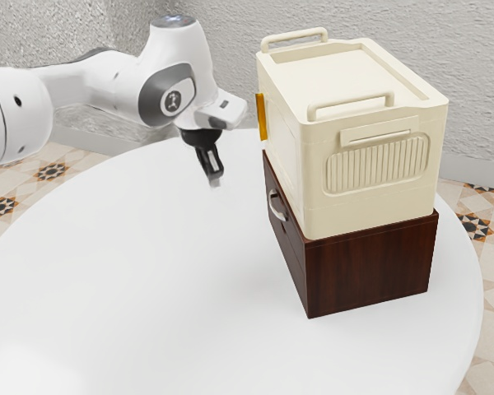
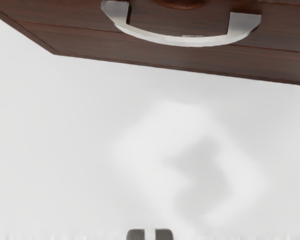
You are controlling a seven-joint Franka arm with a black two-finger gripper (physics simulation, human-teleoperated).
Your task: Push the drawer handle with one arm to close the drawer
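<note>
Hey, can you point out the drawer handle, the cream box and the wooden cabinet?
Drawer handle (image 2: 185,41): wrist view, middle of its curved bar.
Cream box (image 1: 377,163): exterior view, ribbed panel.
Wooden cabinet (image 1: 370,268): exterior view, broad side panel.

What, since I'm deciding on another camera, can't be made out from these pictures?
Base of the arm: cut off by the exterior view's left edge.
Back of the wooden cabinet: exterior view, hidden behind its near sides.
What the orange sliver is: exterior view, too narrow.
Rounded reddish piece: cut off, wrist view's upper edge.
</note>
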